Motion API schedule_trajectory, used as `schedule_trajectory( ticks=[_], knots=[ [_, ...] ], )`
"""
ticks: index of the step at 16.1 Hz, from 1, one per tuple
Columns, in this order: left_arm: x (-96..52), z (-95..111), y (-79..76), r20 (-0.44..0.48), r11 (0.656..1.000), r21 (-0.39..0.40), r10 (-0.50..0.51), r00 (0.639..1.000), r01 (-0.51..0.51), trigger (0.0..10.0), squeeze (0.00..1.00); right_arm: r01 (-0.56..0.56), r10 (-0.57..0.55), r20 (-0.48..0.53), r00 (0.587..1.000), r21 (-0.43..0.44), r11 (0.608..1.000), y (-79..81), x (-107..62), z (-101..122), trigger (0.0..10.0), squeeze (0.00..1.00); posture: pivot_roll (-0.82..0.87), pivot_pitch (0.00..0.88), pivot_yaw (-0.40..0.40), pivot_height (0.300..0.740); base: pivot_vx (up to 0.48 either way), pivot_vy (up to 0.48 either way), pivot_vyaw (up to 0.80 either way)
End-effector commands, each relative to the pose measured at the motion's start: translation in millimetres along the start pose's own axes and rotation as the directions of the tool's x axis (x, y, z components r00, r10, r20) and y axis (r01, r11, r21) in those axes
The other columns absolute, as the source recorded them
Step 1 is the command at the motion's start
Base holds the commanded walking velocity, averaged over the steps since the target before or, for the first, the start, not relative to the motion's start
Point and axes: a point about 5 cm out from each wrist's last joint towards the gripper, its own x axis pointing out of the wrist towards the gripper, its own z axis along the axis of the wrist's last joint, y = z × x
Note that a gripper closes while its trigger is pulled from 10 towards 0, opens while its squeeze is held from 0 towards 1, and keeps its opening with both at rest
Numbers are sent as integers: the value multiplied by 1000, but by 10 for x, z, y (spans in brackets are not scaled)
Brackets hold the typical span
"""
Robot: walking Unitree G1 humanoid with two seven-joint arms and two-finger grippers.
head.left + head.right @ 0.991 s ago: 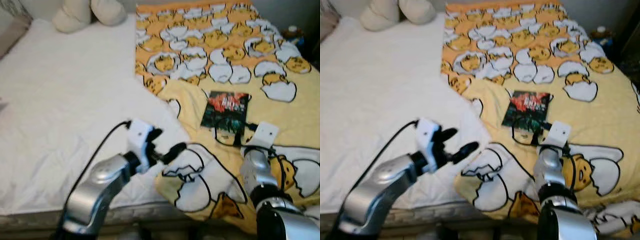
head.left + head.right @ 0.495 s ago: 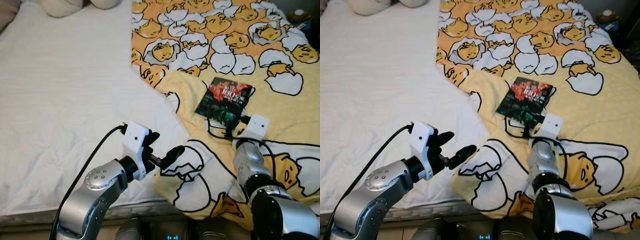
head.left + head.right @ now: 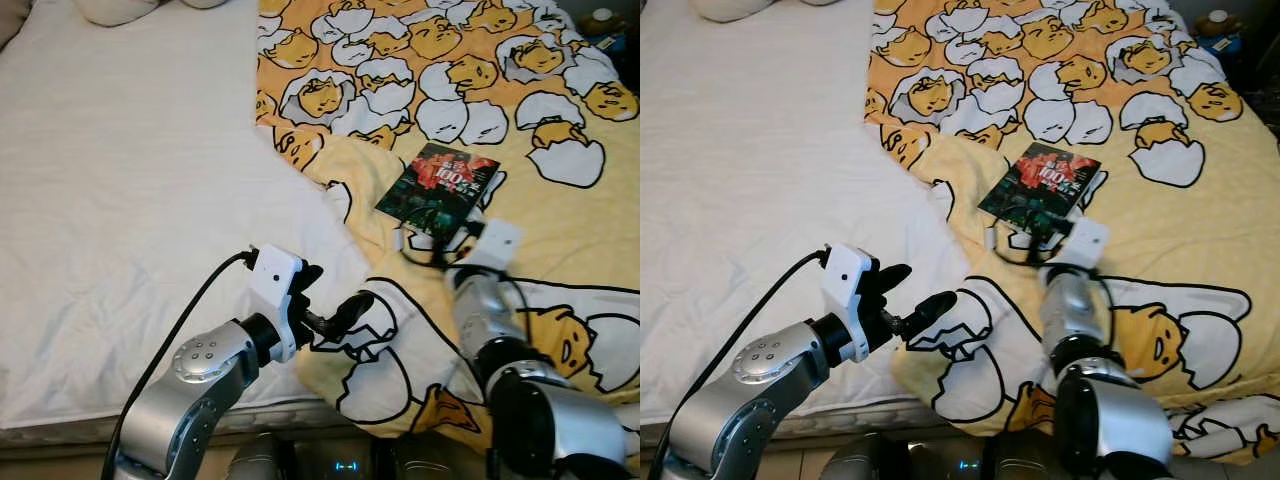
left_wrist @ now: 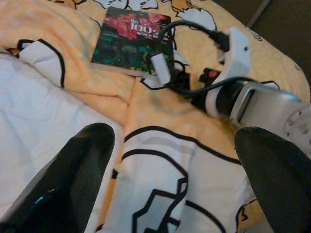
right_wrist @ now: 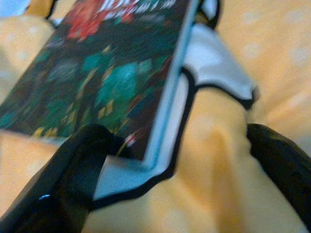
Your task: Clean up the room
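Book (image 3: 438, 187) with a dark cover and white letters on a red patch lay flat on the yellow blanket (image 3: 560, 230) with egg pictures, which covered the right side of the bed (image 3: 120, 200). The right gripper (image 5: 170, 160) was at the book's near corner, jaws spread wide, one finger by the cover and the other over the blanket; it looked close to touching, but the blur made that hard to tell. The left gripper (image 3: 335, 310) hung over the blanket's front edge, jaws wide, holding nothing.
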Motion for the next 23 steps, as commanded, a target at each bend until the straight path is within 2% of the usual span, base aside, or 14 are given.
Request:
schedule_trajectory(
  ticks=[1,5,7,9,10,13,16,18,23],
  knots=[
    [-19,-3,-23,-1,1000,-15,-8,1000,8,10000,0,-42,43,-85,995,10,999,83,-52,-205,10000,0,171,187,75,740,0,0,0],
    [21,30,17,15,999,-35,-2,1000,2,10000,0,-134,146,-161,976,88,987,246,-205,-540,10000,0,151,172,66,740,0,0,0],
    [37,34,31,18,999,-34,0,1000,1,10000,0,-176,182,-131,975,54,983,290,-253,-574,10000,0,141,165,66,740,0,0,0],
    [59,32,20,22,1000,-28,-9,1000,9,10000,0,-170,196,113,974,-203,964,271,-295,-280,10000,0,131,141,61,740,0,0,0],
    [67,35,24,23,1000,-27,-11,1000,12,10000,0,-131,179,174,968,-255,958,246,-315,-187,10000,0,129,132,59,740,0,0,0],
    [77,37,42,28,1000,-25,-14,1000,15,10000,0,-21,115,301,947,-300,954,172,-369,57,10000,0,123,111,54,740,0,0,0],
    [108,13,30,24,999,-19,-28,999,28,10000,0,17,79,318,945,-290,957,159,-341,129,10000,0,114,88,51,740,0,0,0],
    [143,20,23,26,999,-13,-39,999,39,10000,0,18,65,299,952,-267,964,170,-222,214,10000,0,113,81,57,740,0,0,0],
    [99,15,21,12,999,11,-42,999,42,10000,0,-25,36,197,980,-60,998,299,23,395,10000,0,165,109,75,740,0,0,0]
  ],
)
